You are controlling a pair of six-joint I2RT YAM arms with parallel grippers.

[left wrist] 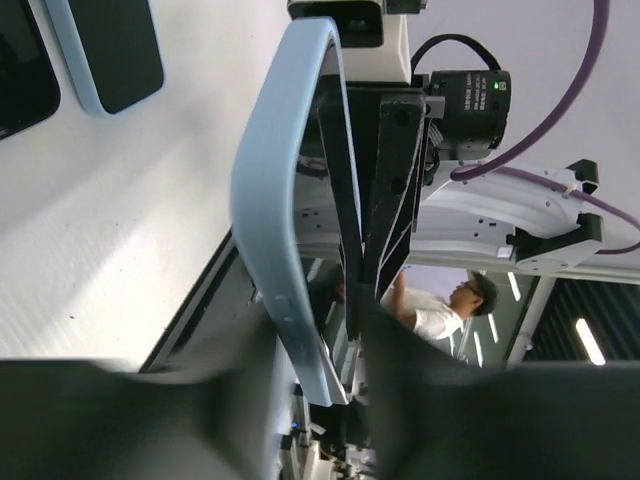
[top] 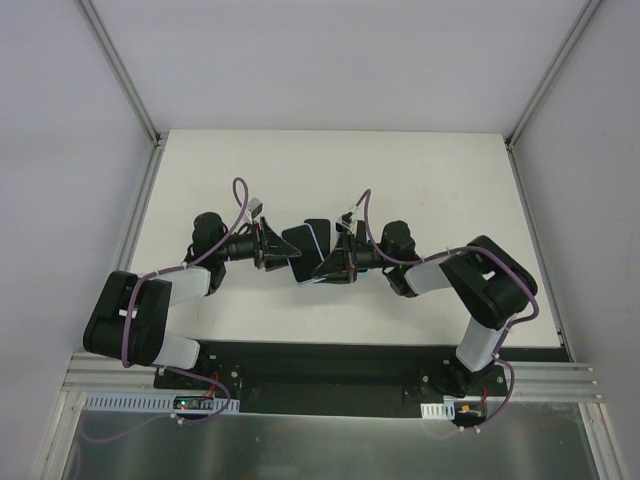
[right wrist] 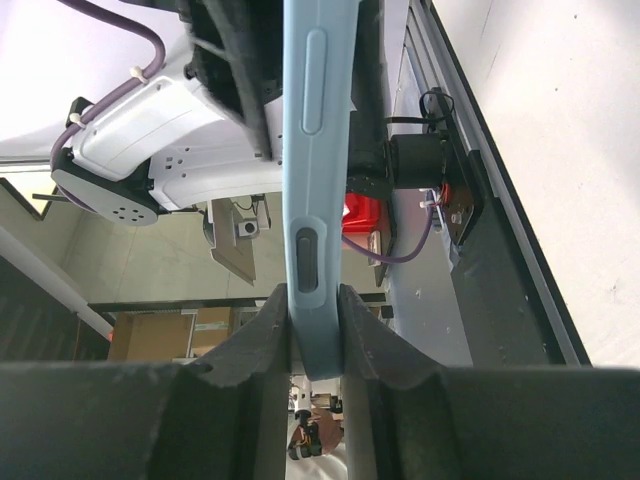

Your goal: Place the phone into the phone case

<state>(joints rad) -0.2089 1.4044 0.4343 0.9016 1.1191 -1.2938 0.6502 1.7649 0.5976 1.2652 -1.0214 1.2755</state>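
Observation:
A light blue phone case (right wrist: 312, 200) hangs edge-on above the table between both arms. My right gripper (right wrist: 313, 340) is shut on its lower edge, just below a side button. In the left wrist view the same case (left wrist: 270, 200) runs between my left gripper's (left wrist: 325, 365) fingers, which stand apart with a gap on one side. Whether a phone sits inside this case I cannot tell. In the top view the grippers meet at the table's middle (top: 308, 262). A black slab that may be the phone (left wrist: 20, 60) lies on the table.
Beside that slab on the white table (left wrist: 90, 230) lies another light blue case with a dark inside (left wrist: 110, 50). From above, the two show as dark shapes (top: 318, 234) just behind the grippers. The black base rail (top: 320, 360) runs along the near edge.

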